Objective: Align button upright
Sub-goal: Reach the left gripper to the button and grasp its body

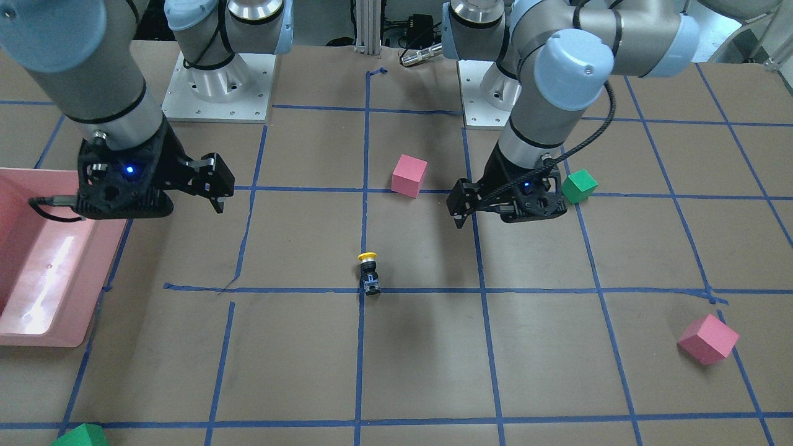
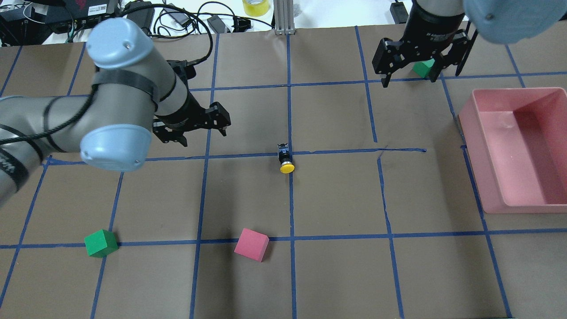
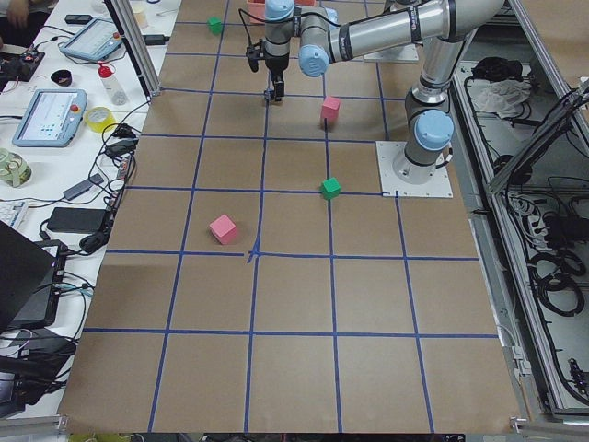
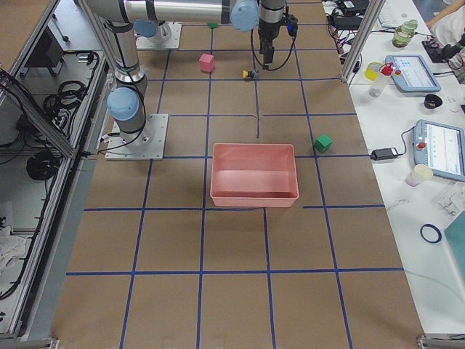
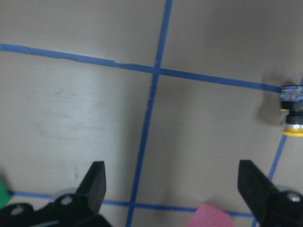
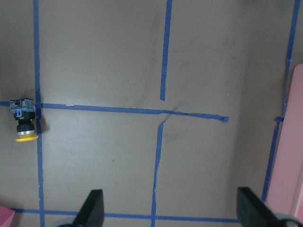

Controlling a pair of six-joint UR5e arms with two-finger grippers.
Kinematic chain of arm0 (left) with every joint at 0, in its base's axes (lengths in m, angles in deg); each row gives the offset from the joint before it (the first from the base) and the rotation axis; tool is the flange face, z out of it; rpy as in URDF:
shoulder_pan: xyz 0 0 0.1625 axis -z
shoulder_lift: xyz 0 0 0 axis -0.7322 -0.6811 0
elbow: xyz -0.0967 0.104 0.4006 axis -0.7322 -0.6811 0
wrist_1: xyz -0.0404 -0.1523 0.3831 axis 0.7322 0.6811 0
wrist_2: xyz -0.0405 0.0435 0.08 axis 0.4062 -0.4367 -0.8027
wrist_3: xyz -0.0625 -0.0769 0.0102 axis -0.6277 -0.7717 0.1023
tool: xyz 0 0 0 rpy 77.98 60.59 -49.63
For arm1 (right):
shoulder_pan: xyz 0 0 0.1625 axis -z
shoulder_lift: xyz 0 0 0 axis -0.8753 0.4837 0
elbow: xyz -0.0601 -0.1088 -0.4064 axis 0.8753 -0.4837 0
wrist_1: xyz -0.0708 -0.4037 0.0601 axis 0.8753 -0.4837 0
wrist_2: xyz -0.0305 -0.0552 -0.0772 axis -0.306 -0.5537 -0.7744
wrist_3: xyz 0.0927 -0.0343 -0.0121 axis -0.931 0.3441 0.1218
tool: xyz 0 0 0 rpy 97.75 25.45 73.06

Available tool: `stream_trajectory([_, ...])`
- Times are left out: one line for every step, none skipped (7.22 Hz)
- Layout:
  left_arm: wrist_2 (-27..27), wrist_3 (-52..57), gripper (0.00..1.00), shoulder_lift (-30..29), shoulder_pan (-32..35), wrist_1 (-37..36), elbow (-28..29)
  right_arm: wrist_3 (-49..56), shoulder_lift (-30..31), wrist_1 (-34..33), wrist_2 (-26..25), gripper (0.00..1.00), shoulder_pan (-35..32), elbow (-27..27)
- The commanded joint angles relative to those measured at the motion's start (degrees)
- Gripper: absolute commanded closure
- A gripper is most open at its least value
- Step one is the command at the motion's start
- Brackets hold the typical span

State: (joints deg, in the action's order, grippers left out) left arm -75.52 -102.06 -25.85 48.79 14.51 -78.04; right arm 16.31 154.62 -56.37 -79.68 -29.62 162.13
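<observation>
The button (image 2: pixel 285 158) lies on its side at the middle of the table, beside a crossing of blue tape lines, with its yellow cap toward the robot. It also shows in the front view (image 1: pixel 369 272), the left wrist view (image 5: pixel 292 111) and the right wrist view (image 6: pixel 22 120). My left gripper (image 2: pixel 203 136) hangs open and empty above the table, to the left of the button and apart from it. My right gripper (image 2: pixel 409 77) is open and empty, far off at the back right. Both wrist views show spread fingers with nothing between them.
A pink bin (image 2: pixel 516 91) stands at the right edge. A pink cube (image 2: pixel 251 244) and a green cube (image 2: pixel 101 243) lie near the robot. Another green cube (image 2: pixel 423 68) sits near the bin. A second pink cube (image 1: pixel 708 339) lies at the far left.
</observation>
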Motion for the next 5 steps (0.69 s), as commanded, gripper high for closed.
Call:
stream_trajectory([-0.39,-9.76,0.0,-4.2,5.54,-22.41,-7.72,-0.43,0.99,3.92,-0.1,0.0,-0.62,-3.5])
stream_trajectory([-0.48,-13.26,0.0,-6.05,8.61,-23.0,-7.92,-0.43,1.95,4.27,-0.19,0.0,-0.71,-3.5])
stream_trajectory([-1.79,-15.91,0.0,-8.07,12.56,-23.7,-7.92,-0.43,2.83,4.18,-0.19,0.0,-0.8,-3.5])
stream_trajectory([-5.63,-16.28,0.0,-9.56,14.86,-26.84,-7.83,-0.43,3.02,4.27,-0.1,0.0,-0.88,-3.24])
stream_trajectory([-5.75,-16.2,0.0,-11.15,15.92,-27.22,-7.83,-0.61,3.28,4.18,0.59,0.0,-0.97,-3.24])
